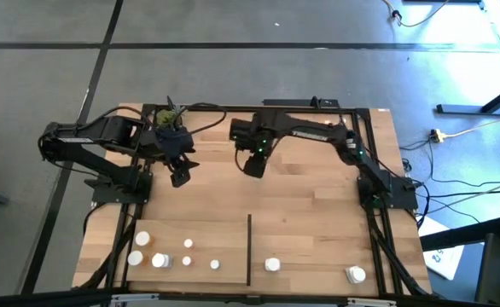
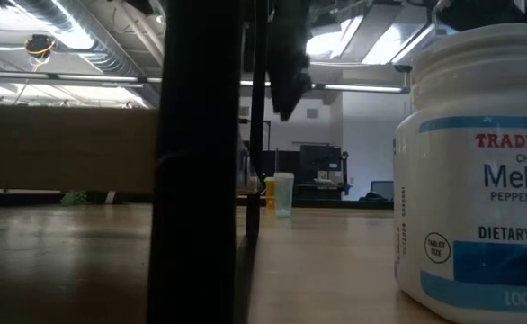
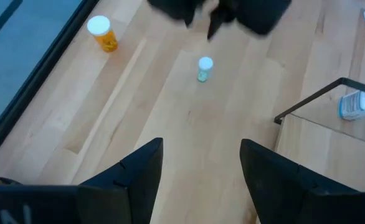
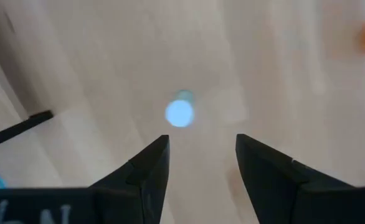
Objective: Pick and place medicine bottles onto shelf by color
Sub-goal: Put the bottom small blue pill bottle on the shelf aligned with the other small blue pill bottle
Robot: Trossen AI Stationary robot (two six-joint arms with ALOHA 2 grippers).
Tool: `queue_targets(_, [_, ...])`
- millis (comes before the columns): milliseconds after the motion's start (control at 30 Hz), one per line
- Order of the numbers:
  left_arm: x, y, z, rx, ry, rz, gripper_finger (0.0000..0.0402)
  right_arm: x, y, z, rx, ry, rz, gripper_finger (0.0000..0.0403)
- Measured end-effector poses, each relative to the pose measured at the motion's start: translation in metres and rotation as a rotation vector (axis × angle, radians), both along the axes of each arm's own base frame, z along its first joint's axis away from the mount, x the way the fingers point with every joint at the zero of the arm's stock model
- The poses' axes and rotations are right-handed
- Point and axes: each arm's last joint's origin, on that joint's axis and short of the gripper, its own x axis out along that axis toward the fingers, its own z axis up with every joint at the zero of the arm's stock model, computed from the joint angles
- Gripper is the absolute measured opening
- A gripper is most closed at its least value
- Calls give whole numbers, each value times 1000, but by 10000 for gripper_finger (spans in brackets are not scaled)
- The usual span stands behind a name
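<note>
Eight white-capped medicine bottles show from above, standing upright on the shelf (image 1: pixel 318 222), a light-wood board inside black rails: six in a loose cluster left of the thin black divider strip (image 1: pixel 249 249), two right of it, a white bottle (image 1: pixel 272 265) near the strip and another white bottle (image 1: pixel 355 275) by the right rail. My left pincer (image 1: pixel 180 175) hangs over the far left of the board, near the green potted plant (image 1: pixel 170 118), its fingers (image 3: pixel 139 177) parted and holding nothing. My right pincer (image 1: pixel 253 167) hovers over the middle of the board, likewise spread with nothing between the fingers. Its wrist camera looks down on a small bottle (image 4: pixel 180 113) whose cap sits just beyond my fingertips, not yet between them. I judge these bottles light and rigid, with smooth plastic sides that could slip or tip under a glancing touch. I would take one low across the body, below the cap, squeezing gently and squarely.
</note>
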Motion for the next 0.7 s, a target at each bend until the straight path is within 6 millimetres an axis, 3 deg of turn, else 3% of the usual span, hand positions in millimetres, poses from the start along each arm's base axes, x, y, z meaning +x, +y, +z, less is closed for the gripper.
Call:
queue_targets(233, [3,-4,-9,44,13,-21,207,-36,15,66,-138,-123,-44,186])
queue_targets(500, [28,-9,-59,93,-15,-70,207,-90,40,137,-235,-313,-19,186])
queue_targets(700, [53,-4,-97,120,-105,-131,207,-127,51,170,-290,-418,10,186])
